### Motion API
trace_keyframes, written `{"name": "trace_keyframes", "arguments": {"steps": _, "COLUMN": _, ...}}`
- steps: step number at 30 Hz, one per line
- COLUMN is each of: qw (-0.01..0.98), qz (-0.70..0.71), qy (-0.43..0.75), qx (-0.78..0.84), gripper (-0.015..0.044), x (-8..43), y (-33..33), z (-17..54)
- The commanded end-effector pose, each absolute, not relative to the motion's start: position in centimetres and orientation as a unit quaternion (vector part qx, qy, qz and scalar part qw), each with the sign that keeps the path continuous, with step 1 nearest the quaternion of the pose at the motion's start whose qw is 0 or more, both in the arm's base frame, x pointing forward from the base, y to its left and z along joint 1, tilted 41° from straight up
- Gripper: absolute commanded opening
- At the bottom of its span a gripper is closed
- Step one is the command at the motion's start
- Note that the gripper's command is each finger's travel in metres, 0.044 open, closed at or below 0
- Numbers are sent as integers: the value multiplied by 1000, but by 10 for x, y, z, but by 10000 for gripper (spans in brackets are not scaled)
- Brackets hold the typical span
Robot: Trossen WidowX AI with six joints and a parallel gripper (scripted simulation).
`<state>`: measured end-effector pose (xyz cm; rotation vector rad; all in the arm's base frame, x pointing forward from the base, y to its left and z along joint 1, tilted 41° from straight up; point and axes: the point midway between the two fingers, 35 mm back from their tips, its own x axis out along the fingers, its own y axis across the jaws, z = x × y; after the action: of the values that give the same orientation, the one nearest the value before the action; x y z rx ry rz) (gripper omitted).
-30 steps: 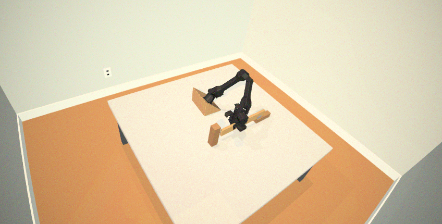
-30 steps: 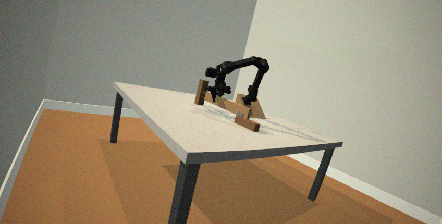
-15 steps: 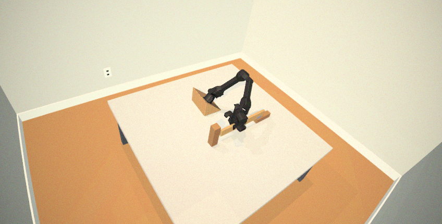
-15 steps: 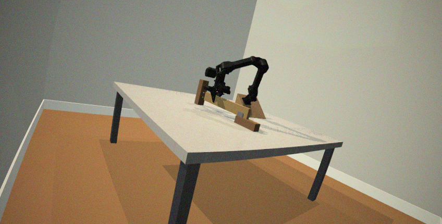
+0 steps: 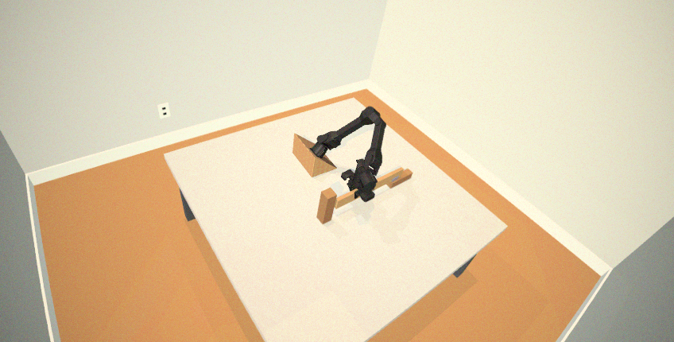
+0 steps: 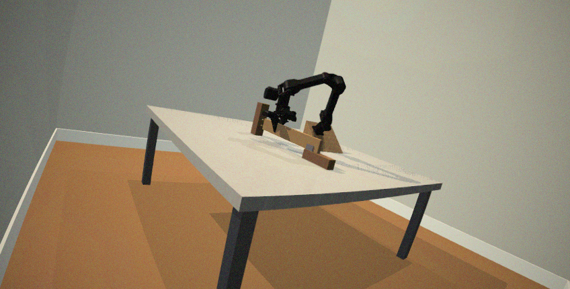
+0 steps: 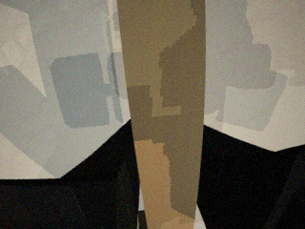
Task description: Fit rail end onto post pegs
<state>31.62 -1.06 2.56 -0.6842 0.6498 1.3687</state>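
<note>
The long wooden rail [image 5: 346, 198] [image 6: 304, 138] [image 7: 162, 57] is raised off the table at its near end and looks about level. My gripper [image 6: 274, 127] [image 7: 155, 125] is shut on the rail, near the post end, pointing down; in the top view the arm mostly hides its fingers. The upright brown post [image 5: 325, 207] [image 6: 259, 119] stands right by the rail's near end. Any small gap there, and how far the pegs sit in the holes, cannot be told. The rail's far end is at the grey bracket [image 5: 395, 179] [image 6: 309, 148] on the low footboard block [image 5: 403, 178] [image 6: 318, 159]; its seating is unclear.
A wooden wedge-shaped stand [image 5: 309, 161] [image 6: 329, 140] is under the arm's base, on the side of the rail where the arm stands. The black arm arches over from there to the rail. All stand on the pale table [image 5: 284, 262] [image 6: 224, 166].
</note>
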Motion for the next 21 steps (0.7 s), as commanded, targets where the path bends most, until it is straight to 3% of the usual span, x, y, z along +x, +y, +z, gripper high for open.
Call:
{"name": "trace_keyframes", "arguments": {"steps": 1, "qw": 676, "qz": 605, "qy": 290, "qx": -306, "gripper": 0, "x": 318, "y": -15, "z": 25}}
{"name": "trace_keyframes", "arguments": {"steps": 21, "qw": 676, "qz": 605, "qy": 290, "qx": -306, "gripper": 0, "x": 317, "y": -21, "z": 22}}
